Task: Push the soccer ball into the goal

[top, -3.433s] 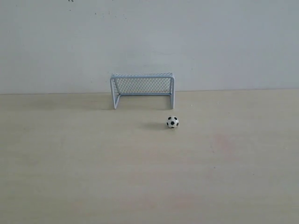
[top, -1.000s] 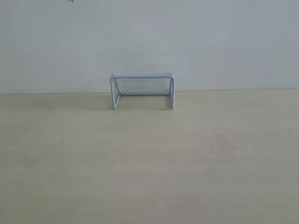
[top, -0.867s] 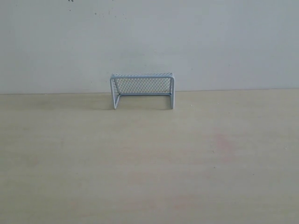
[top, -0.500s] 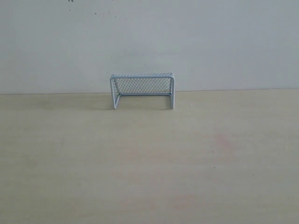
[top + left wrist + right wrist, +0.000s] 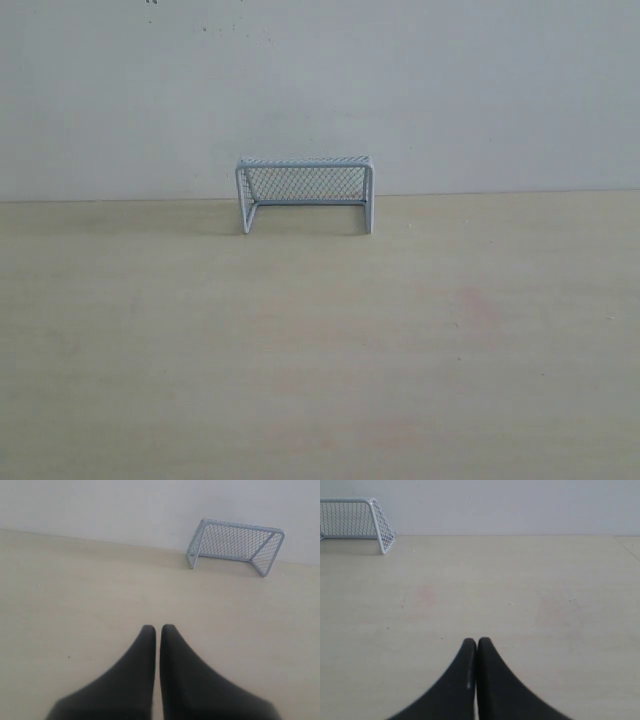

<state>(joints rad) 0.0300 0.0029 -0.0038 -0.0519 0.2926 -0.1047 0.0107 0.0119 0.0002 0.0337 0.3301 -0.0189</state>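
The goal (image 5: 305, 193), a pale tubular frame with fine mesh, stands at the far edge of the table against the wall; it also shows as the goal (image 5: 235, 545) in the left wrist view and the goal (image 5: 356, 522) in the right wrist view. The soccer ball is out of view in every frame. My left gripper (image 5: 157, 628) hovers over bare table, well short of the goal, shut with nothing between its black fingers. My right gripper (image 5: 477, 640) is likewise shut and empty. Neither gripper shows in the exterior view.
The pale wooden table (image 5: 320, 350) runs up to a grey-white wall (image 5: 320, 90) just behind the goal. A table edge or seam (image 5: 627, 545) shows far from the goal in the right wrist view.
The ball lay in front of the goal's right post 3.4 s ago; it is gone from the exterior view since 1.0 s ago. My left gripper has moved lower and turned; the goal has not moved.
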